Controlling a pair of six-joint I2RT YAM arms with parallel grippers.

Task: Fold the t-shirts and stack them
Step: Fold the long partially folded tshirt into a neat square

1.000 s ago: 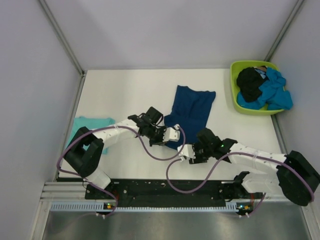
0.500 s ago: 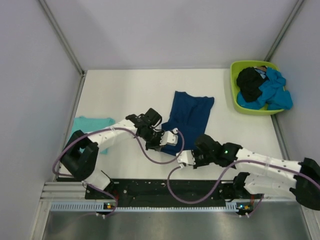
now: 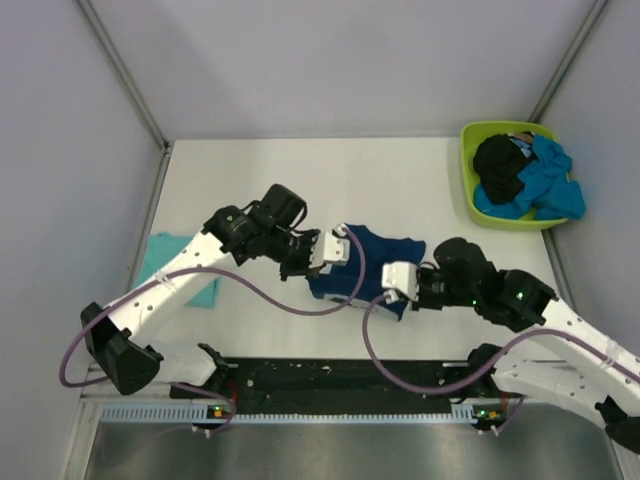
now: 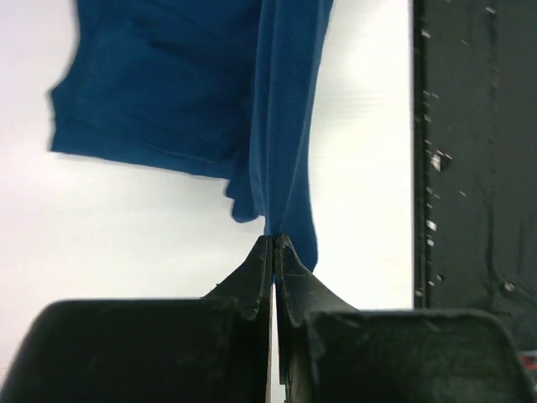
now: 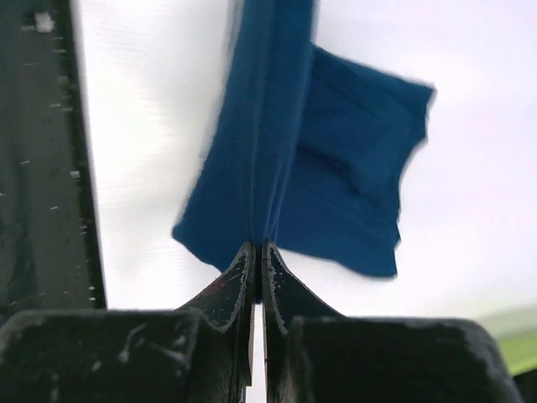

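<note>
— Where is the navy t-shirt (image 3: 368,262)?

— In the near middle of the desk (image 3: 260,170), strung between the two arms. Each gripper pinches one end of it.

— How do the grippers stand?

— The left gripper (image 4: 273,243) is clamped tight on a fold of navy cloth, with its fingertips pressed together and the fabric coming out from between them. The right gripper (image 5: 258,248) is closed the same way on the other end of the shirt.

— Which way does the shirt run?

— Its long axis goes from left to right with a slant. The left end sits farther back and the right end comes nearer, toward the black rail (image 3: 340,375). A gathered ridge of cloth runs along that line from one gripper to the other. The rest of the shirt spreads on the far side of the ridge, with a loose edge pointing far right. I cannot tell whether that part lies on the desk.

— And the other shirts?

— A teal t-shirt (image 3: 165,262) lies flat at the left edge of the desk, partly under the left arm. A black t-shirt (image 3: 498,168) and a bright blue t-shirt (image 3: 545,180) are heaped together in the green tub (image 3: 466,170) at the far right corner.
</note>
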